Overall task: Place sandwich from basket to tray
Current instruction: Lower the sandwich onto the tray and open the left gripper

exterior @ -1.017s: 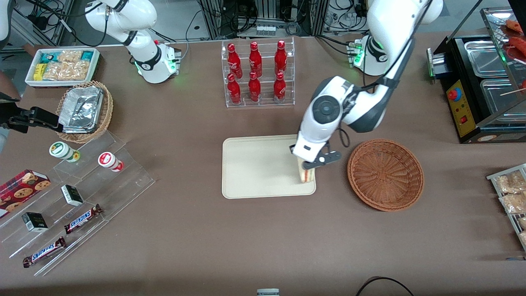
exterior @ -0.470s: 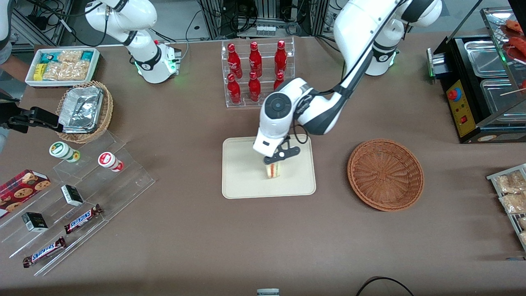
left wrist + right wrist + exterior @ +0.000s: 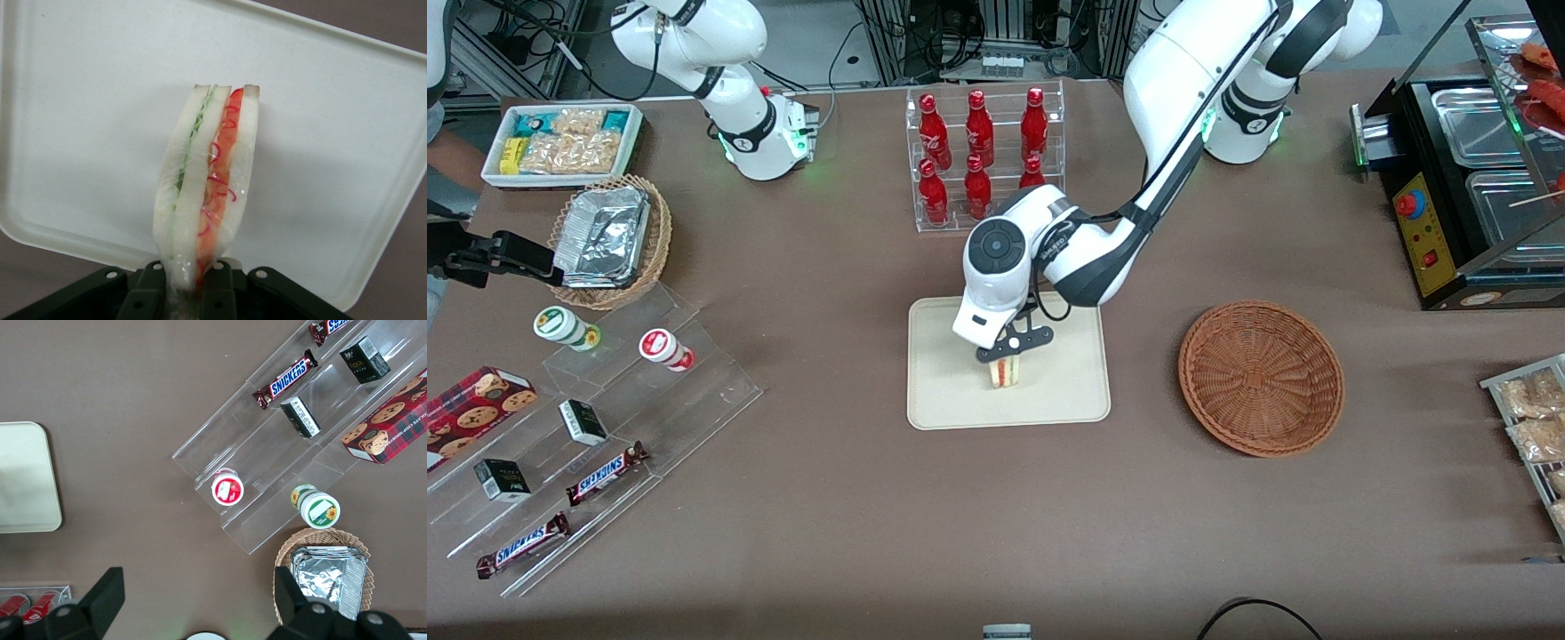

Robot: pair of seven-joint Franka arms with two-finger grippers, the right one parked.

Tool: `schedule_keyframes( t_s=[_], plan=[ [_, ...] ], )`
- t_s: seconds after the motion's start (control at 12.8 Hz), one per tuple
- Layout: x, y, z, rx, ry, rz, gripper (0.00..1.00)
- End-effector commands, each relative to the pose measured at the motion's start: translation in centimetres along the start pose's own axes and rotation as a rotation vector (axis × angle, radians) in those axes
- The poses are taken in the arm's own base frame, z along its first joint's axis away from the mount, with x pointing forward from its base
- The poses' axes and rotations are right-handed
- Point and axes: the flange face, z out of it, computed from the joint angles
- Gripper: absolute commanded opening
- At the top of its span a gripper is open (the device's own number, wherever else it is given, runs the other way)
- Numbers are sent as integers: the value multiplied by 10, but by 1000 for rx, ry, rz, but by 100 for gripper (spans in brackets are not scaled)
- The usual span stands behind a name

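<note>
My left gripper (image 3: 1007, 352) (image 3: 184, 293) hangs over the middle of the cream tray (image 3: 943, 391) (image 3: 80, 133), shut on the sandwich (image 3: 1005, 371) (image 3: 207, 180). The wedge of white bread with red and green filling points down at the tray's floor, pinched at its narrow end between the two black fingers (image 3: 148, 288). Whether its tip touches the tray I cannot tell. The reddish-brown wicker basket (image 3: 1261, 377) sits empty on the table beside the tray, toward the working arm's end.
A clear rack of red bottles (image 3: 983, 158) stands farther from the front camera than the tray. Acrylic steps with snack bars and cups (image 3: 587, 427) and a tan basket of foil containers (image 3: 609, 240) lie toward the parked arm's end. A black warmer (image 3: 1467, 178) stands at the working arm's end.
The gripper has carried the sandwich from the tray's rim nearest the basket to over the tray's middle, and has come lower.
</note>
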Motion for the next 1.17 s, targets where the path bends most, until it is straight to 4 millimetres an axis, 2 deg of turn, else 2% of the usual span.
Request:
schedule_keyframes(
  t_s=[0.0,0.08,0.23,0.39,0.7,0.78,0.86,1.02,1.1],
  plan=[
    [12,9,0,49,9,-19,0],
    [13,8,2,56,17,-16,0],
    [18,11,19,65,20,-35,0],
    [23,13,24,74,55,-64,0],
    [21,15,30,78,55,-102,0],
    [20,15,29,75,54,-103,43],
    [22,14,26,74,58,-101,98],
    [22,15,14,66,66,-90,100],
    [27,15,-1,58,89,-87,100]
  ],
)
